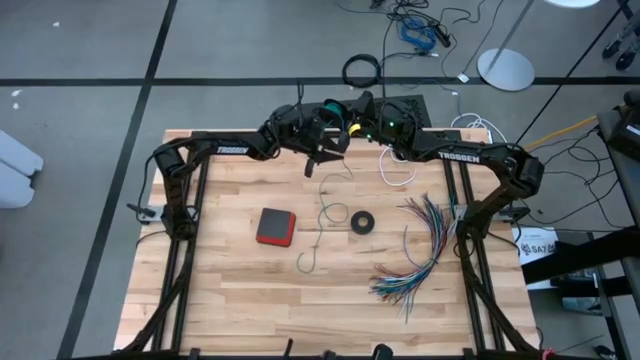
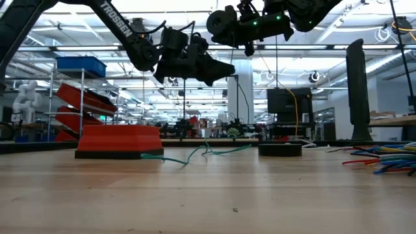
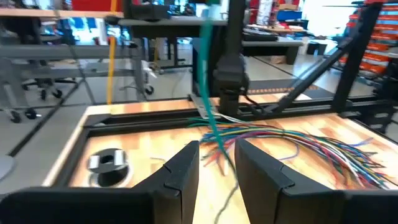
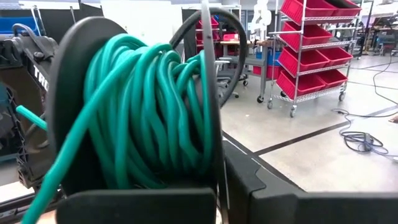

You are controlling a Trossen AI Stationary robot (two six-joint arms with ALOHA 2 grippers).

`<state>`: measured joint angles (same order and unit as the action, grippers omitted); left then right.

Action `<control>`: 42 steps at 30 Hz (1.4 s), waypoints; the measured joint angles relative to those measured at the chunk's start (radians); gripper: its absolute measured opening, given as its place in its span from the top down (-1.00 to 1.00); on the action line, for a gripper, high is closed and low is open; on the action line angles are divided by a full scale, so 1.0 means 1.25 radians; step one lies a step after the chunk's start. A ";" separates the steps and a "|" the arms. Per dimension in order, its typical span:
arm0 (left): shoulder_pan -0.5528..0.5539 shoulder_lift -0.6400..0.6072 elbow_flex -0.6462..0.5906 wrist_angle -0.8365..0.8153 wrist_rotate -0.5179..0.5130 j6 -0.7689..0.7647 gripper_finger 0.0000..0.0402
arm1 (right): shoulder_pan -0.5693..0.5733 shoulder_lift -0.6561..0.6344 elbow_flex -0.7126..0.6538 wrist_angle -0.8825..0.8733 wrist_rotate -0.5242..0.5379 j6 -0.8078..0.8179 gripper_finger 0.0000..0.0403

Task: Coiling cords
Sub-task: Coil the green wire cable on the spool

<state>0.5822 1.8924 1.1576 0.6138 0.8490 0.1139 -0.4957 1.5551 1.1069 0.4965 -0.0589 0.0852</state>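
I held both arms high over the far edge of the table. My right gripper was clamped on a black spool wound with teal cord. My left gripper kept its fingers narrowly parted around that cord, which trailed down across the table between the red box and black ring.

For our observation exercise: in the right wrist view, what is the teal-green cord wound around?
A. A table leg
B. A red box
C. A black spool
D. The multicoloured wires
C: the teal-green cord lies in many turns around a black spool held at the right tool.
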 joint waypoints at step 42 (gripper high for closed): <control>0.112 0.023 0.000 0.019 0.005 -0.082 0.99 | 0.017 -0.018 -0.001 -0.207 -0.036 -0.084 1.00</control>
<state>0.7221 1.9205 1.1576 0.6371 0.8552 0.0115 -0.4740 1.5324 1.1057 0.2383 -0.1034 -0.0203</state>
